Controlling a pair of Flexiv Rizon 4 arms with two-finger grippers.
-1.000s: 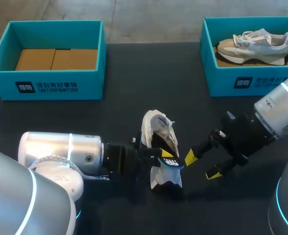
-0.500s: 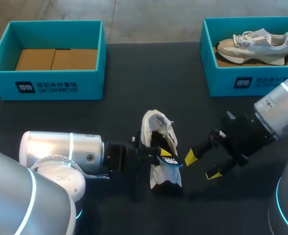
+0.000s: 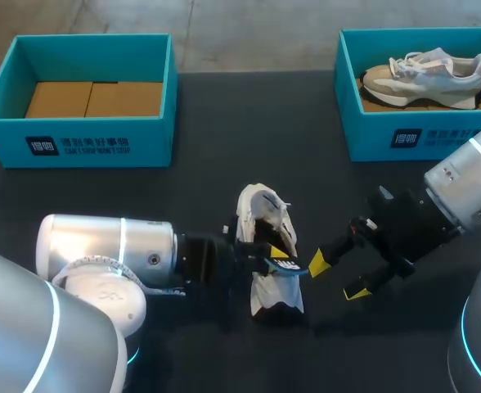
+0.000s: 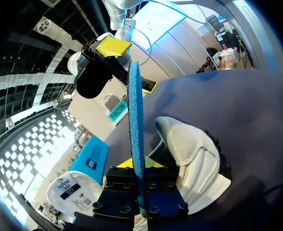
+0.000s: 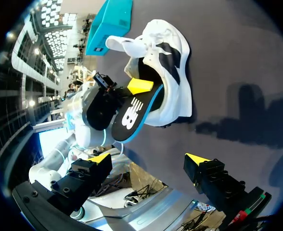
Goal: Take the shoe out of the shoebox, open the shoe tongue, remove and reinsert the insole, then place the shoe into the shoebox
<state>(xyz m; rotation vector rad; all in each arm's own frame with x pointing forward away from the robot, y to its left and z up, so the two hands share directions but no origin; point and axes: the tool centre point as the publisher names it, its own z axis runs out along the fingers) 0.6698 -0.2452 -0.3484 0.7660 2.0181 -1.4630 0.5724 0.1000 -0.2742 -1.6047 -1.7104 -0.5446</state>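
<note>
Mid-way along the dark matte worktop [image 3: 224, 164], between our arms: one white mesh trainer [image 3: 261, 214], soft-sided, resting on its sole, well apart from the teal cardboard shoebox [image 3: 77, 143]. One blue-edged black foam insole [image 3: 288, 275], thin and flexible, is pinched at one end by our left gripper [image 3: 281, 262], its far end pointing toward our right gripper. Our right gripper [image 3: 337, 277] stands just beside, fingers spread, holding nothing. Step judged: insole handling. The next move calls for bracing the trainer while the insole slides.
</note>
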